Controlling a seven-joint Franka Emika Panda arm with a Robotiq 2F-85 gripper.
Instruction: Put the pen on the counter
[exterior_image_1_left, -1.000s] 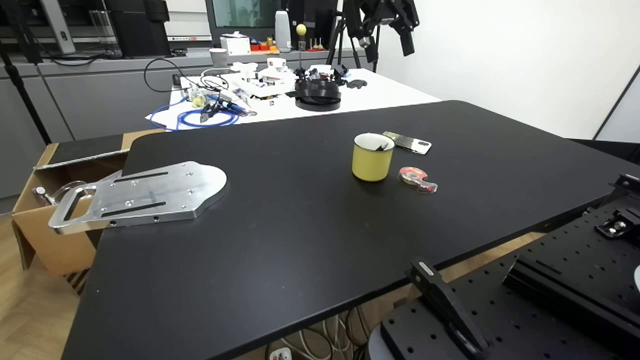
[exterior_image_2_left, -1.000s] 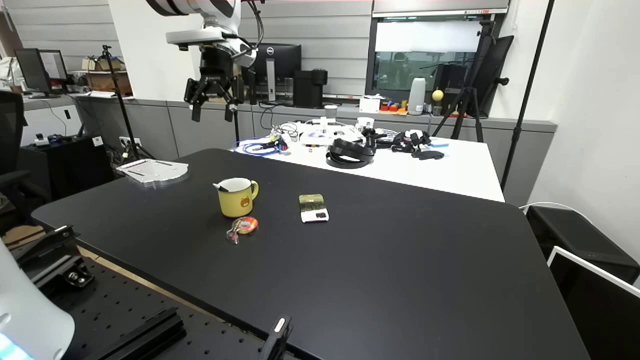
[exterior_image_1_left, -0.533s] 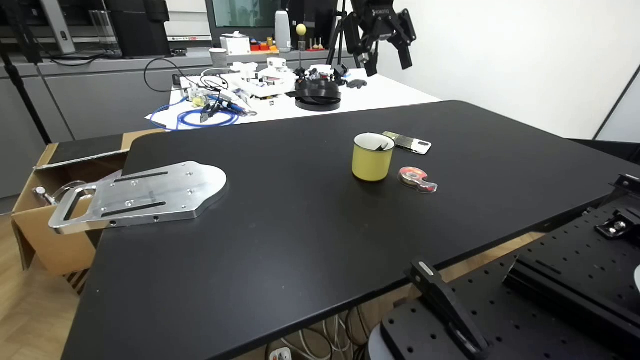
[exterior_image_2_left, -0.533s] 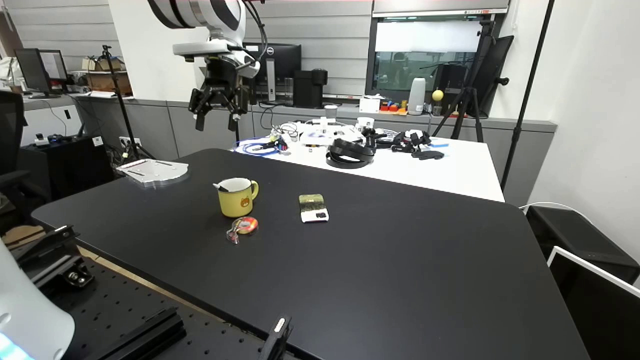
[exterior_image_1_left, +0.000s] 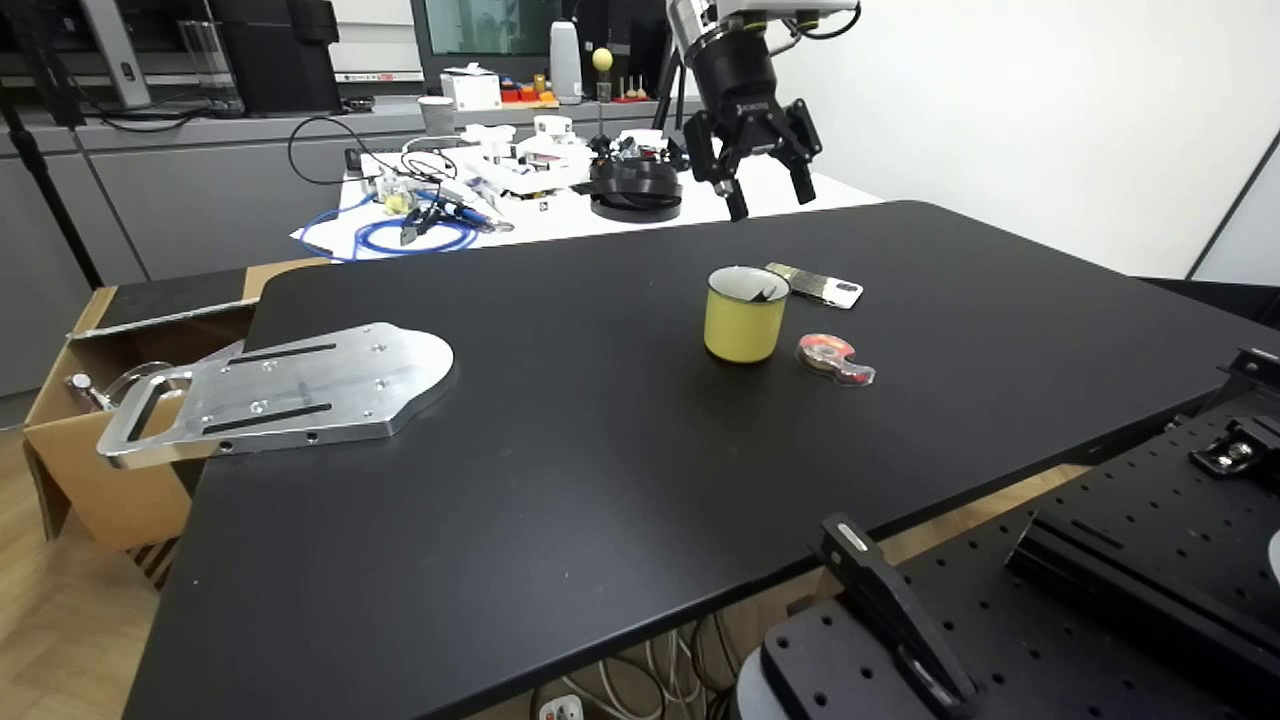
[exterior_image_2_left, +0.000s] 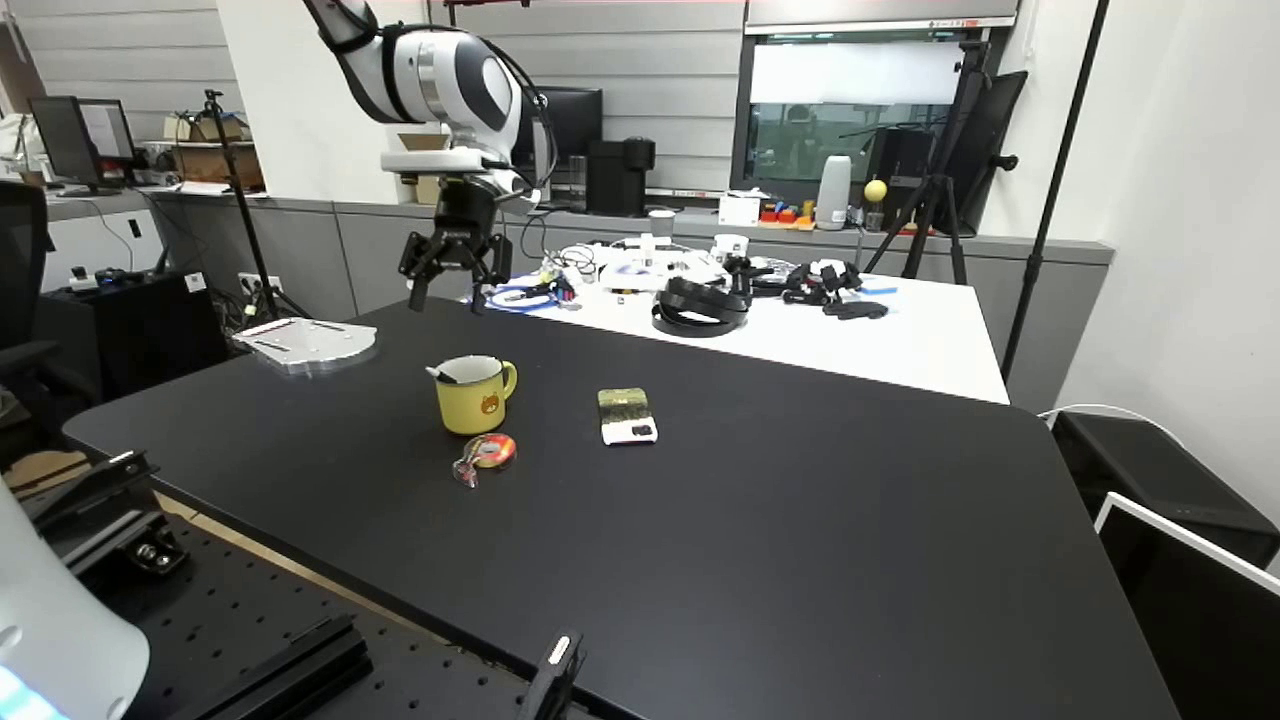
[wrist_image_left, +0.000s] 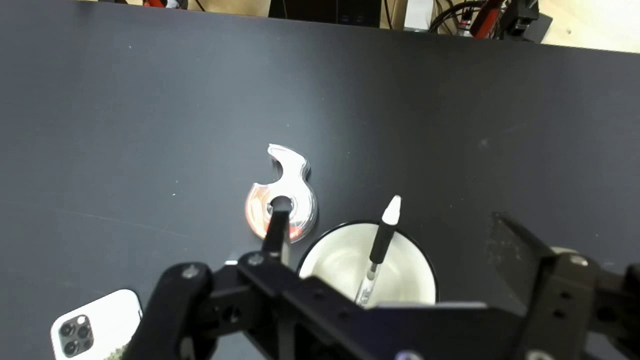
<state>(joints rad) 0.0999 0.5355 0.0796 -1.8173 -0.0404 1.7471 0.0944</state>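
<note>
Counter (exterior_image_1_left: 560, 530): unchanged since the earlier frames; its nearest part runs out of the bottom of both exterior views.
Arm (exterior_image_2_left: 440, 75): lower than a moment ago, with more of its white links showing; the upper part is cut off by the top edge in both exterior views.
Metal plate (exterior_image_1_left: 300, 385): same place as before, its handle end reaching past the counter's edge.
Gripper (exterior_image_1_left: 770, 198): has come down with the arm and hangs in the air, fingers spread wide, holding nothing; in the wrist view its dark body blocks much of the lower picture.
Yellow cup (exterior_image_2_left: 465, 405): upright on the counter, not shifted; in the wrist view it appears between the spread fingers, part of its rim hidden by the gripper.
Phone (exterior_image_2_left: 627, 420): flat and unmoved, apart from the cup; cut off and partly covered in the wrist view.
Tape dispenser (wrist_image_left: 295, 192): unmoved, just beside the cup; a fingertip covers part of it in the wrist view.
Pen (wrist_image_left: 381, 245): tilted inside the cup as before, white end out over the rim, lower end hidden; in an exterior view only a dark bit of the pen (exterior_image_1_left: 765, 294) shows.
</note>
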